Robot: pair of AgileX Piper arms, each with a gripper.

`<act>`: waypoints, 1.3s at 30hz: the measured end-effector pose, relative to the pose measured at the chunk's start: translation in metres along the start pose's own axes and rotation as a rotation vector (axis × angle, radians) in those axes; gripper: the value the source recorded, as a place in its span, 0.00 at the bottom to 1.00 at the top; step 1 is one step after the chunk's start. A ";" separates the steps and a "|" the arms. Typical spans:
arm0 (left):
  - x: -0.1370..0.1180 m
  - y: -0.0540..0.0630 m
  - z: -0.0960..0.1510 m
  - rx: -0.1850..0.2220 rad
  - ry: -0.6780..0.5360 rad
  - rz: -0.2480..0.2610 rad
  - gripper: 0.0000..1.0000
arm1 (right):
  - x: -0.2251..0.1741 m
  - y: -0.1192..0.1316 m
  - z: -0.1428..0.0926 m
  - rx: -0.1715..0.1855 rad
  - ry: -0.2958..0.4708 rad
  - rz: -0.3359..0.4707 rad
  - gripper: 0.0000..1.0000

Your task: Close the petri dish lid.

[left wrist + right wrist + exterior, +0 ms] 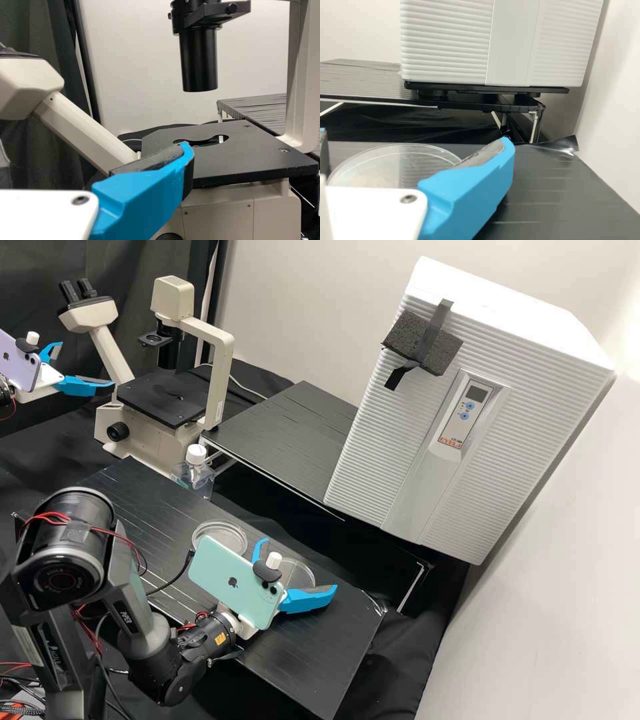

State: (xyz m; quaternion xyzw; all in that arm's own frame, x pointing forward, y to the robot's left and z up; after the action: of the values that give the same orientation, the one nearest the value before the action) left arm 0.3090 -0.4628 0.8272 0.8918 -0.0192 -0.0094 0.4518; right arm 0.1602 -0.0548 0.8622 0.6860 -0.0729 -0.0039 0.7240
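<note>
Clear plastic, thin-rimmed and round, one petri piece point(300, 572) lies on the black bench top point(320, 647) between the bright blue fingers of the white R gripper point(300, 565) — a second clear, shallow round dish point(220, 538) rests nearby, apart from it. We see the R jaws standing wide, one to each side of the piece; whether either touches its rim, we can't tell. Beside the cream microscope w/ black stage point(220, 373), the white L gripper, also blue-fingered point(87, 364), hangs w/ jaws parted, nothing between them.

We take the piece at the R gripper as prob. the lid, the other as the base, and the step in hand as the grasp. To do it well, we'd close slowly, both pads meeting the rim at equal ht., w/ min. force — thin plastic may flex or pop out. Then we'd lift level, clear the base wall, centre over it, lower flat and release only once seated all round. A tilted lid could catch one edge and skid the base, esp. w/ clear rims so hard to read.
</note>
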 end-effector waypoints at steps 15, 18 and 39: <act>0.000 0.000 0.000 0.000 0.000 0.000 1.00 | 0.001 0.001 0.001 0.005 -0.004 0.007 0.00; 0.000 0.000 0.000 0.000 0.000 0.000 1.00 | 0.001 0.001 0.001 0.005 -0.004 0.007 0.00; 0.000 0.000 0.000 0.000 0.000 0.000 1.00 | -0.002 0.012 -0.008 0.153 0.012 0.025 1.00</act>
State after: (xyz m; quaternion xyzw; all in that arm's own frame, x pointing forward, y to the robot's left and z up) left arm 0.3090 -0.4628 0.8272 0.8918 -0.0192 -0.0094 0.4518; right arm 0.1577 -0.0458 0.8736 0.7384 -0.0774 0.0149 0.6697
